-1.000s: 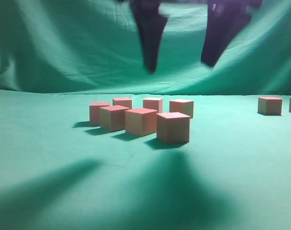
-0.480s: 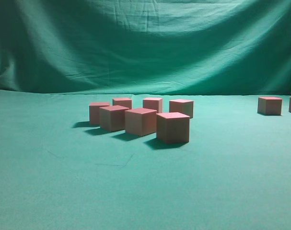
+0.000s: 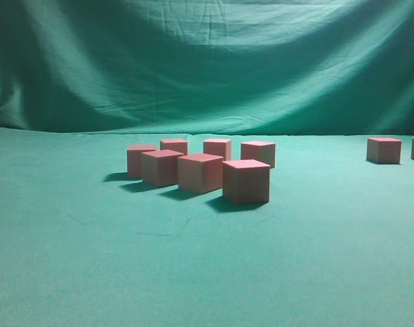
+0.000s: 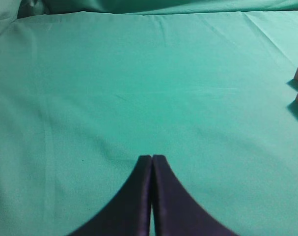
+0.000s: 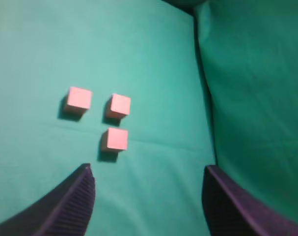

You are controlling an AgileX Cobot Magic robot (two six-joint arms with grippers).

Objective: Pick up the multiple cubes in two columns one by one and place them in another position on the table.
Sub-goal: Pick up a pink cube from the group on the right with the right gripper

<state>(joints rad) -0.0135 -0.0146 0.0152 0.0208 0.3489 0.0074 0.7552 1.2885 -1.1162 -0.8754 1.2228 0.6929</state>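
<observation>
Cubes (image 3: 201, 172) sit in two columns mid-surface (image 3: 91, 272); neither end effector holds anything.
From my feed: seven cubes in the main group, two more (image 3: 384, 150) far right near the frame edge. Left end effector (image 4: 151, 158) is pressed together over bare green cloth, two cubes at its view's right edge. Right end effector (image 5: 148, 179) is spread wide, empty, above three cubes (image 5: 115, 139).

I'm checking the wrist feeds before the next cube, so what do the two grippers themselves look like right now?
Both look near-black with a purplish tint. The left gripper has two smooth fingers that flare wide at the base and taper to narrow tips. The right gripper has two broad fingers, and both look smooth and blurred. No cables, markings or labels show. The arms are out of view.
</observation>
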